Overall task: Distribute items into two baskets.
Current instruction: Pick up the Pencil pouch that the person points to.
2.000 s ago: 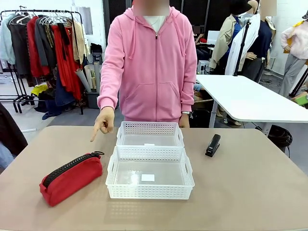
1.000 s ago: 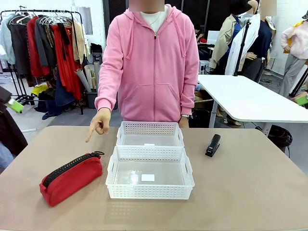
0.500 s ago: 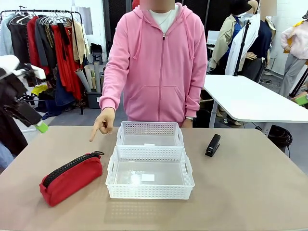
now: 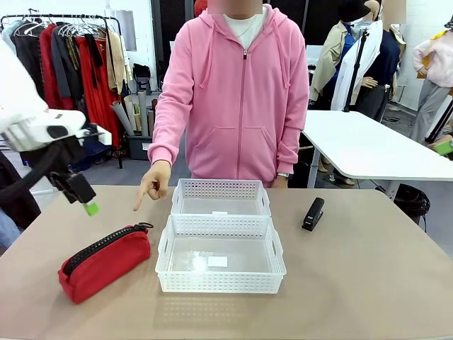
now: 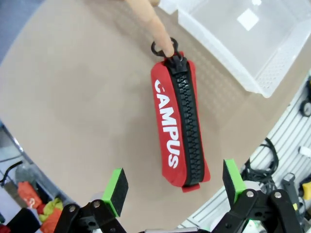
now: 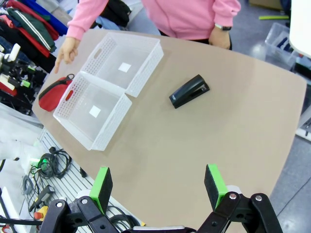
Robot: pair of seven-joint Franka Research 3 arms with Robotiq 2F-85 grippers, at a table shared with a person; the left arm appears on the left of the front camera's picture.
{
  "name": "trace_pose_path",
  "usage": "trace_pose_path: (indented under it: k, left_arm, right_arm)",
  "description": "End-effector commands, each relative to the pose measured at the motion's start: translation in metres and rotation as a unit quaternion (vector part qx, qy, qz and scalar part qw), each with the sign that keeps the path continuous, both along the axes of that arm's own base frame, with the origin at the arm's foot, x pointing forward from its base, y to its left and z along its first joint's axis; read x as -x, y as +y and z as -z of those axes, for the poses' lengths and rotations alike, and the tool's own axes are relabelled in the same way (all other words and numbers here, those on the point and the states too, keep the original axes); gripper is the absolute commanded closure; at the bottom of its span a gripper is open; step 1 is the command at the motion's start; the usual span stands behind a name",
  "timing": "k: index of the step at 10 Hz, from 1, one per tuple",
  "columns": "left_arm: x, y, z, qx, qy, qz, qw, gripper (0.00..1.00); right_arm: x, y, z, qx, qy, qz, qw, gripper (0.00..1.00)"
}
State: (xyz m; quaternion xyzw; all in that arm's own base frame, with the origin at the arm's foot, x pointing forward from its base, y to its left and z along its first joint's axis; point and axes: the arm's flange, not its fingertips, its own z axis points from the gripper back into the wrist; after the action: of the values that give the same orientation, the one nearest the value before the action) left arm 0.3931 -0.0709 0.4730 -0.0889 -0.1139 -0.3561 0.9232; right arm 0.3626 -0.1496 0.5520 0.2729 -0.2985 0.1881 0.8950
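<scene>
1. The near basket sits mid-table, with bare table in front of its front edge and lots more to its right.
2. High up on the near basket's right side, the right gripper is spread wide and holds nothing.
3. The red pouch lies just left of the near basket, with a small gap between them.
4. The left gripper hangs in the air left of the near basket, above the pouch. Its fingers are wide apart and hold nothing.
5. The far basket touches the near basket's back edge.
6. The stapler lies behind and right of the near basket, with room all round it.
7. The person's hand points down, behind the near basket's left corner.
</scene>
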Motion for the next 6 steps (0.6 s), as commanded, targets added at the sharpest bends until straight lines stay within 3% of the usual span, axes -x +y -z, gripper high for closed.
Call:
trace_pose_path:
  k: [1,6]
  left_arm:
    - [-0.009,-0.019,0.006,-0.04,0.022,0.012,0.999,0.0]
    - [0.013,-0.053,0.039,-0.099,0.052,0.054,0.992,0.0]
  right_arm:
    - [-0.001,0.001,-0.001,-0.002,-0.006,0.001,1.0,0.0]
    - [-0.001,0.001,-0.001,-0.002,-0.006,0.001,1.0,0.0]
